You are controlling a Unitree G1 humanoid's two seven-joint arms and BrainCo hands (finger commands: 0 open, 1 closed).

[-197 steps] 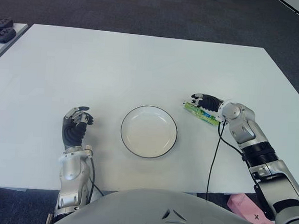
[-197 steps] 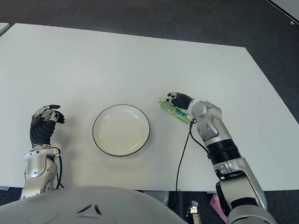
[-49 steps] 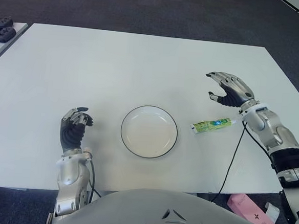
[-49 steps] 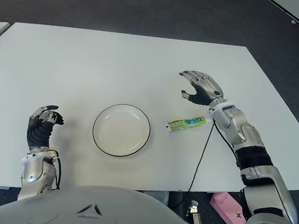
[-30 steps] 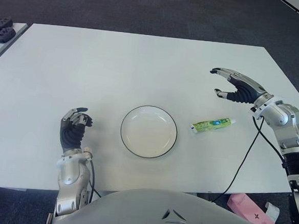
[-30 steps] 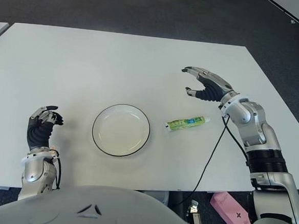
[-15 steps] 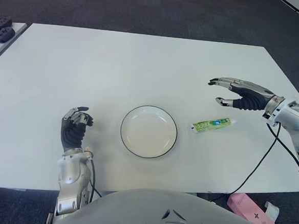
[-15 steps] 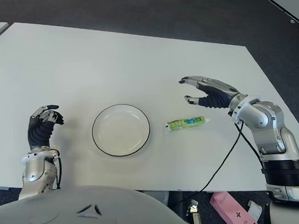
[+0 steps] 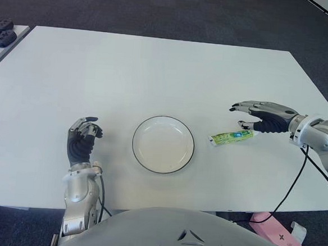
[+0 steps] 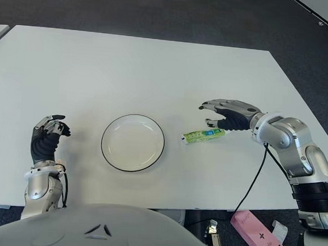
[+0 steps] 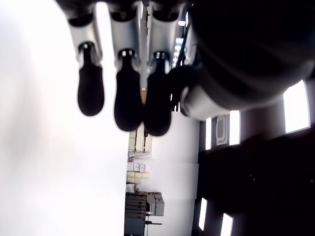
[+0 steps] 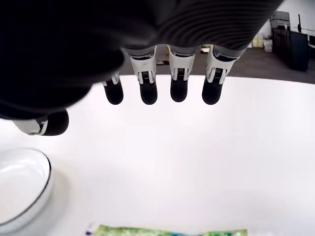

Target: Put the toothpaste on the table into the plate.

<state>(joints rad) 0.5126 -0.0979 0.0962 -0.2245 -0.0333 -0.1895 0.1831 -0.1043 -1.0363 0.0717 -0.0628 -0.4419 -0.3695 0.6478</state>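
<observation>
The green toothpaste tube [image 9: 230,137] lies flat on the white table [image 9: 156,77], a short way right of the white black-rimmed plate [image 9: 136,133], which holds nothing. My right hand [image 9: 237,116] hovers just over the tube's right end, palm down, fingers spread and open. In the right wrist view the tube [image 12: 167,230] shows below the straight fingertips [image 12: 178,93], apart from them, with the plate [image 12: 45,169] off to one side. My left hand [image 9: 83,135] shows left of the plate with its fingers curled on nothing.
A black cable [image 9: 292,182] hangs from my right wrist over the table's near edge. A pink box [image 9: 272,229] lies on the floor below. Dark devices [image 9: 1,33] sit on a neighbouring table at the far left.
My right hand has risen and drawn away to the right, from down at the tube to just over its right end, staying open. The tube has shifted and turned, but the plate and my left hand have not moved.
</observation>
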